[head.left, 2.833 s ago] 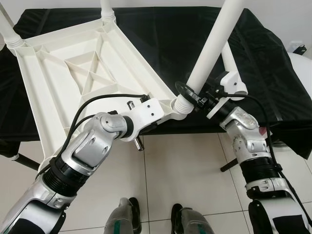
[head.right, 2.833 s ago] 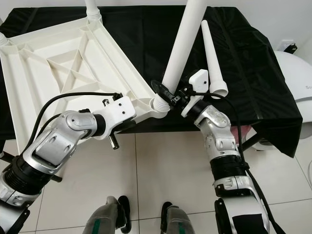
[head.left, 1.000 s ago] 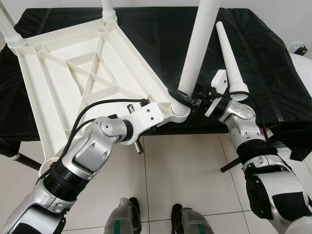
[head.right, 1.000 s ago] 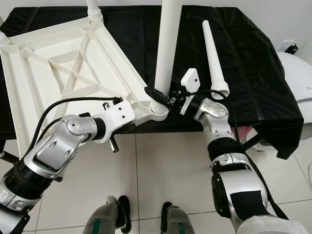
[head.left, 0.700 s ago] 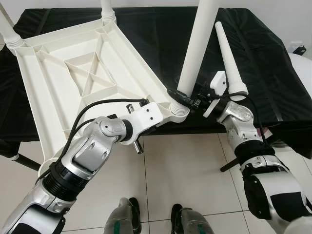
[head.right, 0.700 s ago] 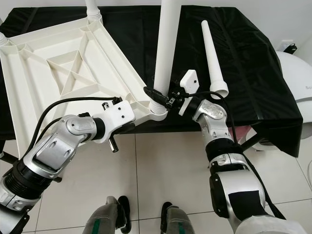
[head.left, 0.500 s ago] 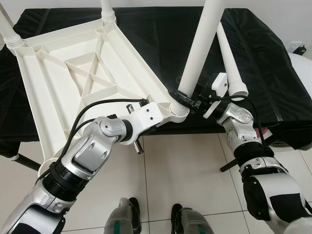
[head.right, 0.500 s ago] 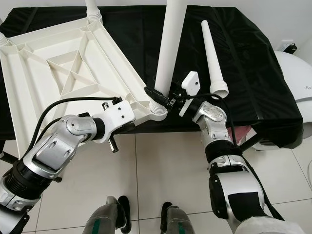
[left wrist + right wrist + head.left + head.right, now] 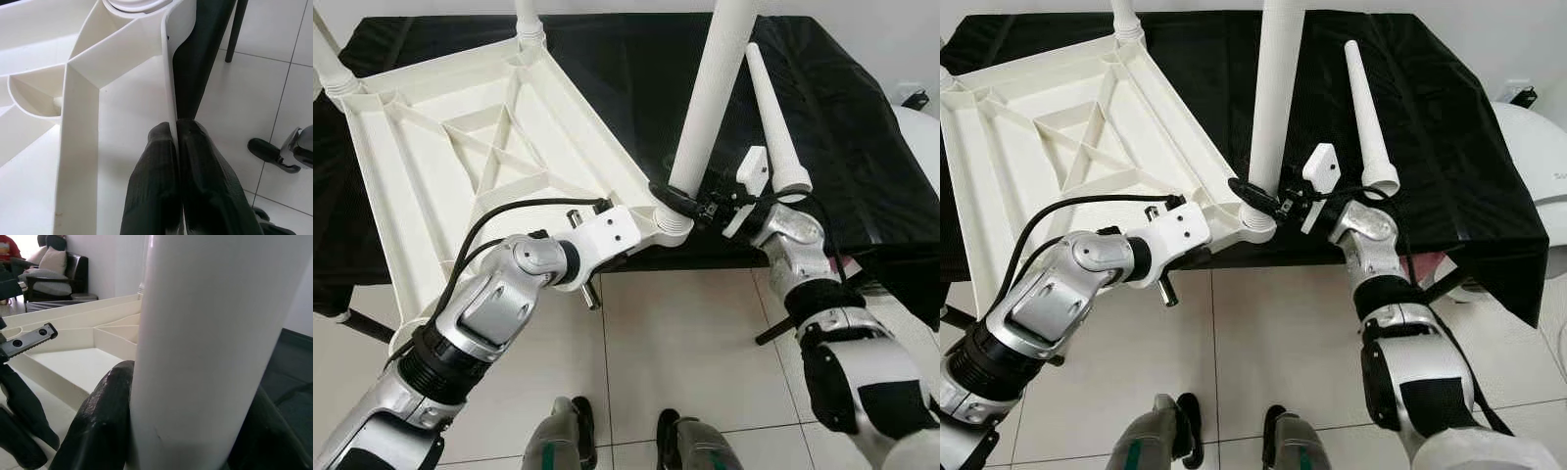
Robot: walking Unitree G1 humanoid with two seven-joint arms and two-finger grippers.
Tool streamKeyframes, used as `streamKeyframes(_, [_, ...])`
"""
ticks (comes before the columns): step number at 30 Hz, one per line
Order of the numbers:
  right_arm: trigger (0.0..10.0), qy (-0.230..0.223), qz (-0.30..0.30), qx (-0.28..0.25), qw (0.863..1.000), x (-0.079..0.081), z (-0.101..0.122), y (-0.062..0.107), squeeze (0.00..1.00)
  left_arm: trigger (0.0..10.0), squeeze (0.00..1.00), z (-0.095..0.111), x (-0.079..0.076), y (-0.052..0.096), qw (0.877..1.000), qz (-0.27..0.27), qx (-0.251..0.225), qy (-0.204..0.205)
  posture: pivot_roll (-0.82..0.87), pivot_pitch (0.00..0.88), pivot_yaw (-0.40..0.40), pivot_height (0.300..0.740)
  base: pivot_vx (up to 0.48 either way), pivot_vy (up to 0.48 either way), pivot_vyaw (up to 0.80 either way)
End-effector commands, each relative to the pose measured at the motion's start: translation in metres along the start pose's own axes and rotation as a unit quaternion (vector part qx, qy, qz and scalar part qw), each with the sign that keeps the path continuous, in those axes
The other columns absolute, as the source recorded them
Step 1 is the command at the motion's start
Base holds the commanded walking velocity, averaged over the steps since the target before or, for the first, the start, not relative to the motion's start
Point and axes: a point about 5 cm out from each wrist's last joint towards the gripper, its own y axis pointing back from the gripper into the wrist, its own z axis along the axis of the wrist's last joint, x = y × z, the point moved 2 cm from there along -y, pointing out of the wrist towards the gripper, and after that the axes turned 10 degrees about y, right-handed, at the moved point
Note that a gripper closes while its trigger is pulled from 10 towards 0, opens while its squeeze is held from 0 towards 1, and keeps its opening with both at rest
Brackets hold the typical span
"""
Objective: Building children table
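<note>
Black-draped bench, upturned table top, right gripper clasping leg

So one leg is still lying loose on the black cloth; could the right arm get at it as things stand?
Probably not yet: the right tool is shut on the upright leg. The loose leg lies just beyond its wrist, unobstructed.

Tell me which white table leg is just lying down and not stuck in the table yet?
The loose leg lying on the black cloth beside the right gripper. The others stand in corner sockets of the upturned tabletop.
</note>
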Motion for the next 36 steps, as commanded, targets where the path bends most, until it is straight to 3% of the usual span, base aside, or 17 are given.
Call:
streamKeyframes(1, [10.0,-0.038,0.053,0.043,0.997,0.0209,-0.0206,-0.0004,0.0,10.0,0.0,0.0109,0.0029,0.0066,0.999,0.029,-0.022,-0.021,-0.01,0.221,-0.034,0.74,0.0,0.0,0.0])
streamKeyframes(13, [10.0,-0.034,0.071,0.044,0.996,0.0282,-0.0234,-0.0024,0.0,10.0,0.0,0.0108,0.0009,0.0082,0.999,0.03,-0.023,-0.018,0.0,0.218,-0.038,0.74,0.0,0.0,0.0])
streamKeyframes(24, [10.0,-0.047,0.002,0.028,0.999,0.0296,-0.0292,0.0067,0.0,10.0,0.0,0.0137,0.0015,0.008,0.999,0.028,-0.026,-0.02,-0.01,0.225,-0.028,0.74,0.0,0.0,0.0])
streamKeyframes(36, [10.0,-0.046,-0.046,0.009,0.998,0.026,-0.0234,0.0041,0.0,10.0,0.0,0.0151,0.0023,0.0084,0.999,0.029,-0.027,-0.019,-0.02,0.23,-0.028,0.74,0.0,0.0,0.0])
